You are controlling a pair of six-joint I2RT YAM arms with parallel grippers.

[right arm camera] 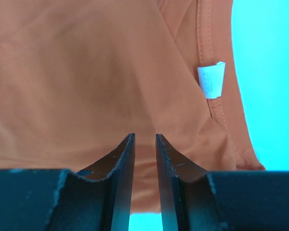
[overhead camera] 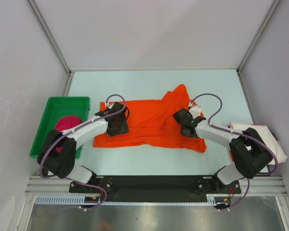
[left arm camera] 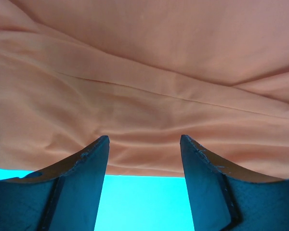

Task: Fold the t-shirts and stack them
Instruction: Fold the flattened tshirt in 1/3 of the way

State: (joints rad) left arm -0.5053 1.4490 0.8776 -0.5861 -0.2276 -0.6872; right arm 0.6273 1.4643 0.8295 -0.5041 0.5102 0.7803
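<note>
The bright orange t-shirt (overhead camera: 151,122) lies spread and rumpled across the middle of the table. My left gripper (overhead camera: 116,123) hovers over its left part. In the left wrist view that gripper (left arm camera: 144,142) is open wide above the near hem of the orange t-shirt (left arm camera: 144,86), with bare table between the fingers. My right gripper (overhead camera: 185,123) is over the shirt's right part. In the right wrist view its (right arm camera: 144,137) jaws stand only a narrow gap apart over the orange t-shirt (right arm camera: 86,82), with no cloth pinched between them. The magenta-pink t-shirt (overhead camera: 67,124) lies bunched in a tray. The off-white t-shirt (overhead camera: 265,134) lies at the right, partly under my right arm.
A green plastic tray (overhead camera: 55,108) stands at the table's left edge. A white label (right arm camera: 211,80) sits on the collar seam to the right of the right fingers. Pale table surface (overhead camera: 149,82) lies beyond the shirt, bounded by white walls.
</note>
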